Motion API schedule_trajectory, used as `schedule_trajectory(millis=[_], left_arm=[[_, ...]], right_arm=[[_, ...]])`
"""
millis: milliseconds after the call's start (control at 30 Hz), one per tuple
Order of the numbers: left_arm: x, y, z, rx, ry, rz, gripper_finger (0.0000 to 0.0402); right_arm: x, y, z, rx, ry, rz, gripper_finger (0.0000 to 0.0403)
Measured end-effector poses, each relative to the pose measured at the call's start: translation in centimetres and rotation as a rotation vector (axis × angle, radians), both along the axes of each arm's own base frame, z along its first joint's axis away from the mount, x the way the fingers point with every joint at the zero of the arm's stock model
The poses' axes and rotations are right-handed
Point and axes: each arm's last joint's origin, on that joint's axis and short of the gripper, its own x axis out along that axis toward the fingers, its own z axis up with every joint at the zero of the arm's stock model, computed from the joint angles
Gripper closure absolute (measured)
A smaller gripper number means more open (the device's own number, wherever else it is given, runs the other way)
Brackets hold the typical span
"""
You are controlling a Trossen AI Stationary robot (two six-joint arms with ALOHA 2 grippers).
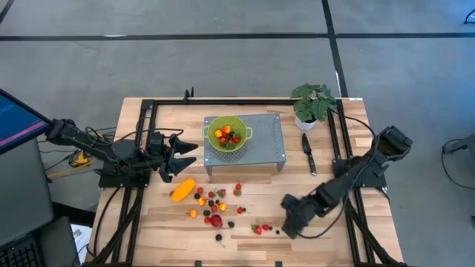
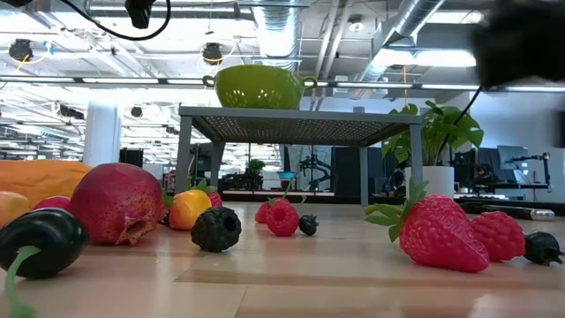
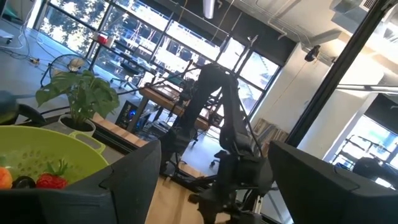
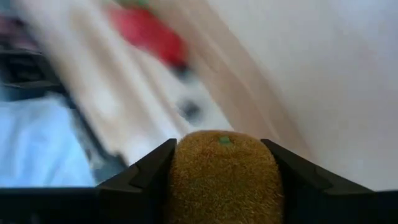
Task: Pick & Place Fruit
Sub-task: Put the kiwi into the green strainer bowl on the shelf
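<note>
A brown fuzzy kiwi (image 4: 224,177) sits between the fingers of my right gripper (image 1: 289,220), which is shut on it over the table's near right part. A green colander (image 1: 226,133) holding several fruit pieces stands on a grey perforated stand (image 1: 263,141). My left gripper (image 1: 184,150) hovers open just left of the colander (image 3: 43,155), nothing between its fingers. Loose on the wood lie a long orange-yellow fruit (image 1: 182,190), a red round fruit (image 1: 216,220), strawberries (image 2: 437,234) and dark berries (image 2: 216,228). My right gripper pinches the kiwi by its two opposite sides (image 4: 183,180) between the two fingers (image 4: 146,177). One end of the kiwi, with a small green spot (image 4: 224,142), points out past the fingertips. The fingers slant down toward the table's near left. The kiwi is clear of the wood.
A potted green plant (image 1: 312,104) stands at the far right corner, and a black-handled knife (image 1: 308,152) lies right of the stand. A black frame (image 1: 148,111) runs round the table top. The right arm (image 3: 230,155) shows beyond the left gripper's fingers.
</note>
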Motion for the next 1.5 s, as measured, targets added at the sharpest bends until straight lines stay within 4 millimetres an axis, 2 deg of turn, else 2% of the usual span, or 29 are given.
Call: schedule_trajectory(millis=[133, 333, 533, 733, 900, 1000, 1300, 1500], left_arm=[[0.0, 0.0, 0.0, 0.0, 0.0, 0.0, 0.0111], [0.0, 0.0, 0.0, 0.0, 0.0, 0.0, 0.0111], [0.0, 0.0, 0.0, 0.0, 0.001, 0.0, 0.0111], [0.0, 0.0, 0.0, 0.0, 0.001, 0.0, 0.0111], [0.0, 0.0, 0.0, 0.0, 0.0, 0.0, 0.0111], [0.0, 0.0, 0.0, 0.0, 0.0, 0.0, 0.0111], [0.0, 0.0, 0.0, 0.0, 0.001, 0.0, 0.0111], [0.0, 0.0, 0.0, 0.0, 0.001, 0.0, 0.0111]], right_arm=[[3.8, -0.7, 3.2, 0.003, -0.305, 0.182, 0.0204], [8.1, -2.9, 9.4, -0.139, -0.631, 0.439, 0.0192], [10.5, -6.6, 14.8, -0.379, -0.791, 0.577, 0.0203], [11.9, -10.4, 18.3, -0.59, -0.909, 0.609, 0.0192], [12.7, -13.6, 19.4, -0.751, -0.985, 0.593, 0.0194], [13.3, -15.4, 19.3, -0.83, -0.996, 0.579, 0.0201], [16.0, -21.6, 15.3, -0.87, -0.845, 0.47, 0.0191], [15.4, -24.4, 15.6, -0.877, -0.816, 0.378, 0.02]])
